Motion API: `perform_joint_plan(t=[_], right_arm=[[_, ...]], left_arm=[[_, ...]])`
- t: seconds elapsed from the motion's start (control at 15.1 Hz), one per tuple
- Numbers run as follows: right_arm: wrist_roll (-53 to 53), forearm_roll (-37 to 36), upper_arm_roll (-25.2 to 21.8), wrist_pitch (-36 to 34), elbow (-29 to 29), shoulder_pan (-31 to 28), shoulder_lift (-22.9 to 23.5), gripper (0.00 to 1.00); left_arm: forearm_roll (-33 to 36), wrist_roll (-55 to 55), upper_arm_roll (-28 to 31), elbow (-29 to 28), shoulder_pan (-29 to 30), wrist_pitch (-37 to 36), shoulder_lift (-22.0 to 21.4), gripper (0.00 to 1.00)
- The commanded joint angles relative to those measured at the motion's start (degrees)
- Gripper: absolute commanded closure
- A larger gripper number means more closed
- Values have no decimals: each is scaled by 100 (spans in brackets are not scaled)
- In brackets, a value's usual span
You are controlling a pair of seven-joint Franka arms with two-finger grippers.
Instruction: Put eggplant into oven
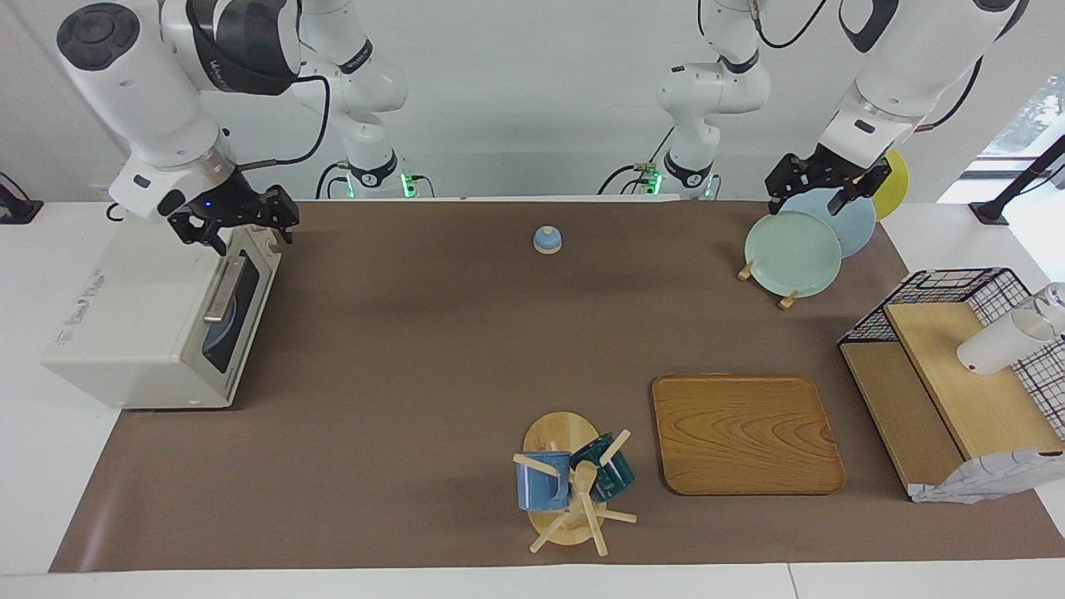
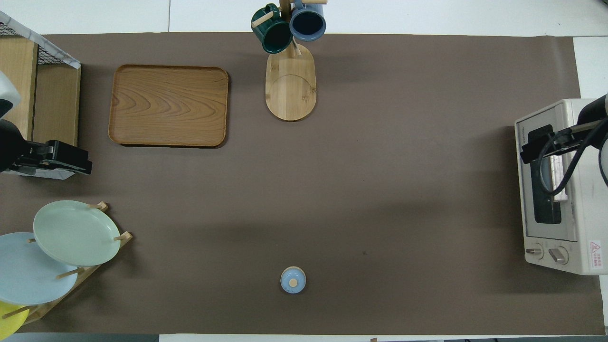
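The oven stands at the right arm's end of the table, and its glass door is closed, with the bar handle across it. The eggplant does not show in either view; through the dark glass only a pale blue round shape is seen, and I cannot tell if the eggplant lies inside. The right gripper hangs in the air over the top front edge of the oven, above the door; its fingers are spread apart and nothing is between them. The left gripper waits over the plate rack at the left arm's end, its fingers also apart and empty, above the pale green plate and the light blue plate. A small blue lid with a wooden knob lies on the brown mat near the robots, about midway between the two arms. Farther from the robots are a wooden tray and, beside it, a mug stand that carries a blue mug and a dark green mug.
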Motion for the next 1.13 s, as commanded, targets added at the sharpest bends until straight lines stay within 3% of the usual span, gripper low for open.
perform_joint_plan(t=[0.0, 0.27, 0.66, 1.06], right_arm=[[217, 35, -225, -179, 105, 257, -26, 0], [199, 70, -735, -206, 140, 547, -17, 0], [261, 44, -832, -285, -70, 829, -315, 0], [1140, 132, -806, 23, -194, 820, -395, 0]], left_arm=[[-50, -41, 17, -50, 5, -38, -83, 0], [-50, -50, 17, -50, 5, -38, -83, 0], [-50, -41, 17, -50, 5, -38, -83, 0], [-50, -41, 17, -50, 5, -38, -83, 0]])
